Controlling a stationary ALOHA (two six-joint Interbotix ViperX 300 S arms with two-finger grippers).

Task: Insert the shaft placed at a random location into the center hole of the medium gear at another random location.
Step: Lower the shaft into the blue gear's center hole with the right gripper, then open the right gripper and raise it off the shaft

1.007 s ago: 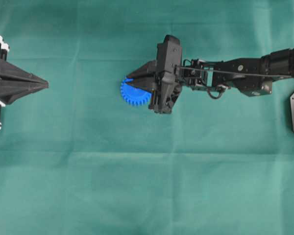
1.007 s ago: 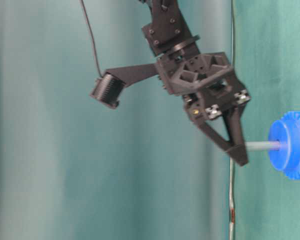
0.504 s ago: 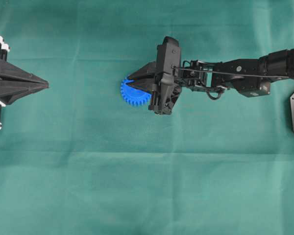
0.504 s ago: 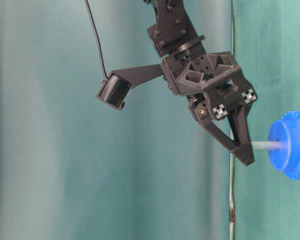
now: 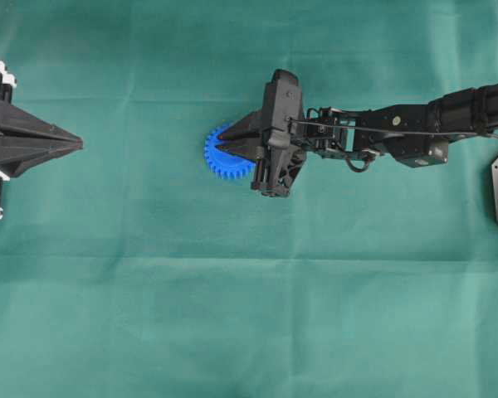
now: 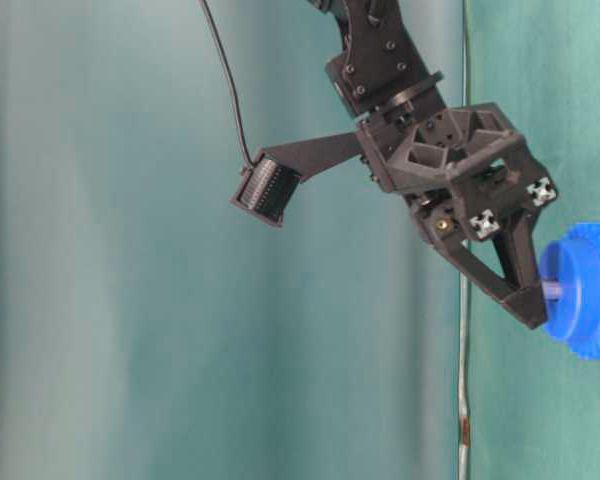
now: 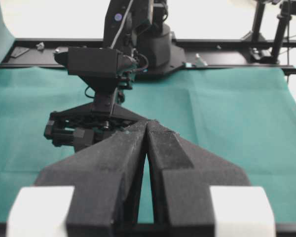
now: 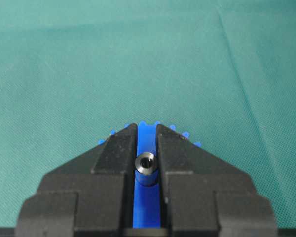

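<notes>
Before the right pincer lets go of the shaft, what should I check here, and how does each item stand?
1. Shaft clamped in right pincer: ok.
2. Shaft lined up over the gear hub: ok, side view.
3. Shaft fully seated in the hole: cannot tell, pincer tips hide it.
4. Gear flat on the cloth: ok.
5. Left pincer out of the way, shut: ok.

My right arm is matte black with small screws, a thin black cable looping behind its jaws. My left gripper has black wedge fingers backed by white blocks.
</notes>
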